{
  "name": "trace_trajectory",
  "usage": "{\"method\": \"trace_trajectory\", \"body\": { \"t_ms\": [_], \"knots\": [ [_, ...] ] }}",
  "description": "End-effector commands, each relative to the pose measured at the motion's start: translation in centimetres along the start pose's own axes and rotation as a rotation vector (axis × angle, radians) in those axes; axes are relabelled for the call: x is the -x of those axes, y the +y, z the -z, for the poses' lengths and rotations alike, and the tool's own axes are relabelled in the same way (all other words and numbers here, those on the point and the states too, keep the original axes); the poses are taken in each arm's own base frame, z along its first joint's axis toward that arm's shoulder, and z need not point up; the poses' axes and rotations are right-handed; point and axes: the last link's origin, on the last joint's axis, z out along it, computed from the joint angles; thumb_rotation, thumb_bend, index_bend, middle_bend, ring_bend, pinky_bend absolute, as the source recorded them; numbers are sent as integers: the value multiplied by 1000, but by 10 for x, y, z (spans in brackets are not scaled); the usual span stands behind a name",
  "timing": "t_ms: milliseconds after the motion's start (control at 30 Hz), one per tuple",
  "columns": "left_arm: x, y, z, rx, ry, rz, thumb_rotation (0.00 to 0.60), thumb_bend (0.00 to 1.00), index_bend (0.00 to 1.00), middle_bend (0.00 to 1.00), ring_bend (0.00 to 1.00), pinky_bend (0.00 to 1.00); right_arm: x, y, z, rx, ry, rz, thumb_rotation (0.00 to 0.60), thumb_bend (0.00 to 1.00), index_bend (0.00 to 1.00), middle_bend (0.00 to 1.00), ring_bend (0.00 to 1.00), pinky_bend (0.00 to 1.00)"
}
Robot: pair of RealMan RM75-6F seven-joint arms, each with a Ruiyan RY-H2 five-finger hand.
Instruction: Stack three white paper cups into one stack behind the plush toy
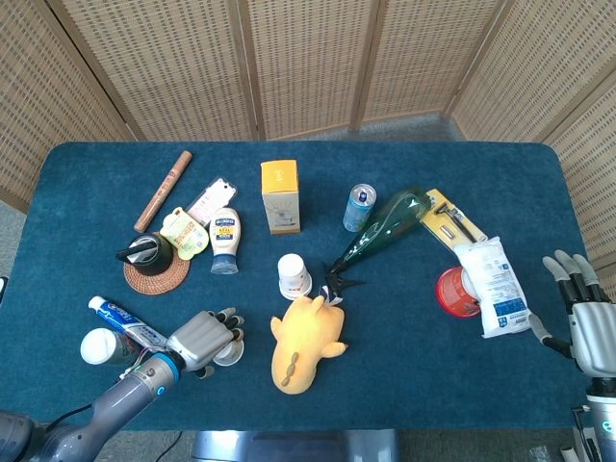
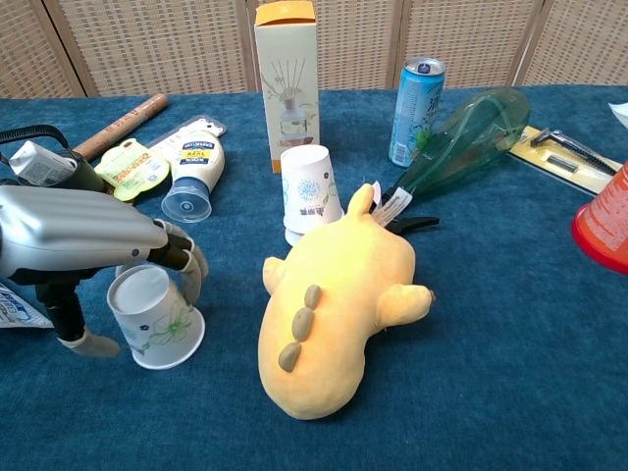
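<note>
Covering the whole scene is the blue worktop (image 1: 404, 366), strewn with things. The yellow plush toy (image 2: 334, 314) lies near its front edge, and just behind the toy's head stands an upside-down white paper cup (image 2: 310, 191). A second paper cup (image 2: 154, 316) stands upside down to the left of the toy. The left robot hand (image 2: 74, 243) is draped over this cup, fingers curled down behind it and thumb low at its left side, closing around it. A jar with a white lid stands further left by a toothpaste tube (image 1: 123, 320). The right robot hand (image 1: 585, 316) hovers released, fingers spread, at the right edge.
</note>
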Motion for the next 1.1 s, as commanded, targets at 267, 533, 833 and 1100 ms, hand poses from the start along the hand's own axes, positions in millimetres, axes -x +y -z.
{"method": "trace_trajectory", "body": {
  "t_ms": [267,533,833,1100],
  "knots": [
    [1,4,-10,-28,30,-32,600,312,426,362,309,520,0,0,0,0,-1,0,600,335,106,0,0,365],
    [-7,-1,-9,-68,63,-8,600,314,453,384,351,566,1,1,0,1,-5,0,600,334,105,0,0,365],
    [-42,-15,-2,-100,170,118,600,314,470,395,367,578,2,0,0,0,-9,2,600,335,105,0,0,365],
    [-88,-30,-4,-142,313,269,600,314,478,403,374,580,3,-2,1,-5,-13,2,600,335,104,0,0,365]
  ]
}}
